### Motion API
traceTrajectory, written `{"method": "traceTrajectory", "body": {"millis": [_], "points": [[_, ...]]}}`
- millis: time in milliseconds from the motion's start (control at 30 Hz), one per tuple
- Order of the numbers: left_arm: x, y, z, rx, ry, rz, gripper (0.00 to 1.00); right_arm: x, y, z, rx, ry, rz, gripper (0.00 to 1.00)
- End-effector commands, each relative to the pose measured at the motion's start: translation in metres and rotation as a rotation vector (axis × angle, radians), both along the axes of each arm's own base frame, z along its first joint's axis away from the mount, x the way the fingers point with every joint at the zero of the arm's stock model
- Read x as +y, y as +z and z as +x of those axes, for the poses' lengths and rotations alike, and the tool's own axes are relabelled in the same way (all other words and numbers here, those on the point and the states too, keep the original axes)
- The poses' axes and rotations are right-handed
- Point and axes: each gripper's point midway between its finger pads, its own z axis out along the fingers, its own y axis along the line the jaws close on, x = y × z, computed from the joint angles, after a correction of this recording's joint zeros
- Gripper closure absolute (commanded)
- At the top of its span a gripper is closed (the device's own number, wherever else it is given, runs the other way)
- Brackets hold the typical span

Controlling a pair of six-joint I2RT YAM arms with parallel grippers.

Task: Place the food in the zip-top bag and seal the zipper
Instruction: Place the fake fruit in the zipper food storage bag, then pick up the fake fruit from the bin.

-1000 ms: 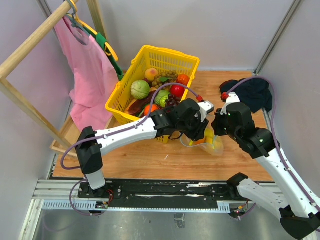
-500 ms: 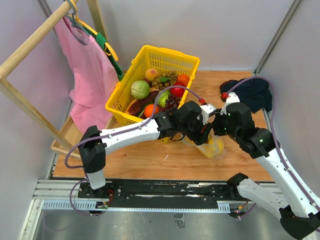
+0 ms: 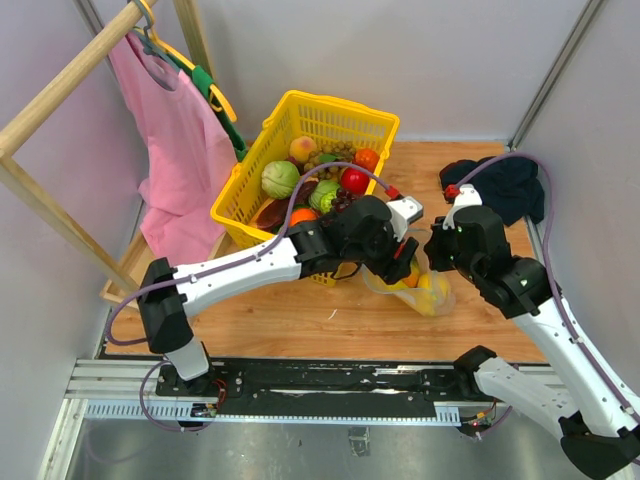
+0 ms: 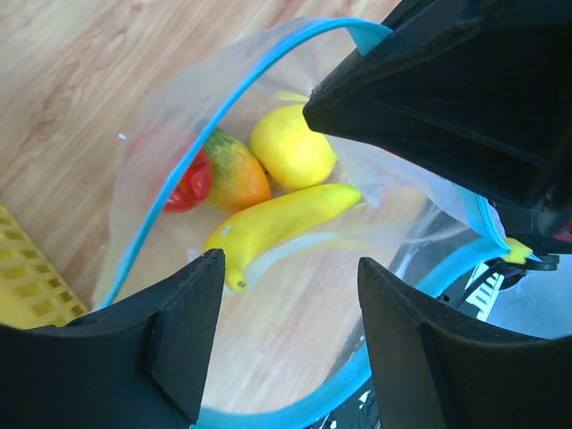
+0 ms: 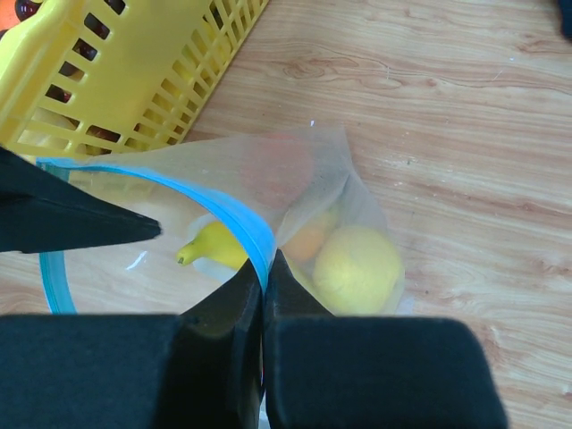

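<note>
Wooden bench point(image 3: 300, 315), yellow basket point(image 3: 248, 170) of produce at back left. Just beside basket: zip-top bag point(image 3: 430, 292), mouth gaping, blue zipper point(image 5: 210, 200) unsealed. Inside: lemon point(image 4: 290, 147), banana point(image 4: 281, 219), orange-green piece point(image 4: 236, 176), red piece point(image 4: 189, 185). Pinches zipper rim with right claw point(image 5: 264, 270), clenched tight. Hangs over bag mouth with left claw point(image 4: 290, 266), released, fingers spread, empty.

Light: bright, even, from overhead | Shadows: soft and faint on the table point(image 3: 300, 310), lower centre | Glare: pale sheen on the zip-top bag point(image 4: 170, 107) film | Focus: left gripper point(image 4: 290, 264) black, soft-edged at frame bottom; overhead view sharp
</note>
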Motion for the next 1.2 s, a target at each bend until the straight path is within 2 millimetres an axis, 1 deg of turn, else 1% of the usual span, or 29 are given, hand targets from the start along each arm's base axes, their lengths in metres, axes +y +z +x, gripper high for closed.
{"method": "traceTrajectory", "body": {"millis": [0, 133, 333, 500, 600, 733, 800, 967, 1167], "points": [[0.022, 0.03, 0.005, -0.081, 0.065, -0.008, 0.34, -0.012, 0.007, 0.002, -0.038, -0.045, -0.012, 1.0], [0.045, 0.042, 0.016, -0.12, 0.145, 0.012, 0.31, -0.016, 0.009, 0.001, -0.047, -0.058, -0.023, 0.99], [0.089, 0.058, 0.036, -0.147, 0.269, 0.04, 0.26, -0.019, 0.01, 0.0, -0.05, -0.065, -0.031, 1.0], [0.126, 0.06, 0.055, -0.119, 0.358, 0.066, 0.23, -0.019, 0.009, 0.0, -0.049, -0.067, -0.032, 0.99], [0.141, 0.054, 0.065, -0.087, 0.389, 0.088, 0.22, -0.019, 0.01, 0.0, -0.05, -0.066, -0.032, 0.99], [0.163, 0.039, 0.081, -0.013, 0.444, 0.107, 0.22, -0.02, 0.01, -0.001, -0.051, -0.067, -0.034, 0.99], [0.169, 0.032, 0.087, 0.025, 0.46, 0.105, 0.22, -0.02, 0.01, 0.0, -0.052, -0.067, -0.033, 0.99], [0.178, 0.004, 0.096, 0.111, 0.475, 0.142, 0.22, -0.019, 0.009, 0.0, -0.045, -0.064, -0.036, 0.99], [0.174, -0.025, 0.093, 0.184, 0.442, 0.188, 0.22, -0.019, 0.008, 0.001, -0.045, -0.064, -0.041, 0.99]]}}
